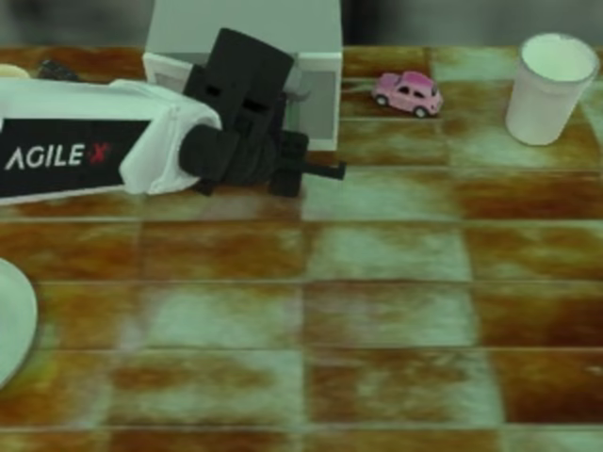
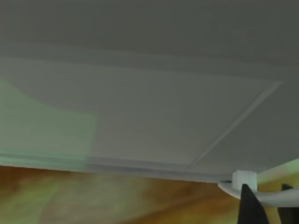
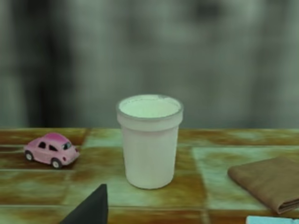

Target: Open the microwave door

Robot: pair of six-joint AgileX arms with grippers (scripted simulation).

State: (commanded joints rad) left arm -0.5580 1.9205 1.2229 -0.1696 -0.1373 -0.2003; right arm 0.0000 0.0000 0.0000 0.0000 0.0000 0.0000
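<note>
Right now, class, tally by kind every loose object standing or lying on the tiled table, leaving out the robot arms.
Boxy grey-white microwave: 1
Pink toy car: 1
White plastic cup: 1
Folded brown cloth: 1
White plate: 1
Total: 5, plus a few things only partly in view

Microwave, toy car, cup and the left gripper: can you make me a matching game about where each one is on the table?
Things:
1. microwave
2. toy car
3. cup
4. left gripper

Places:
A. far right corner of the table
B. between the microwave and the cup
C. right up against the microwave door
D. back of the table, left of the middle

Pairs: 1-D, 2-B, 3-A, 4-C
</note>
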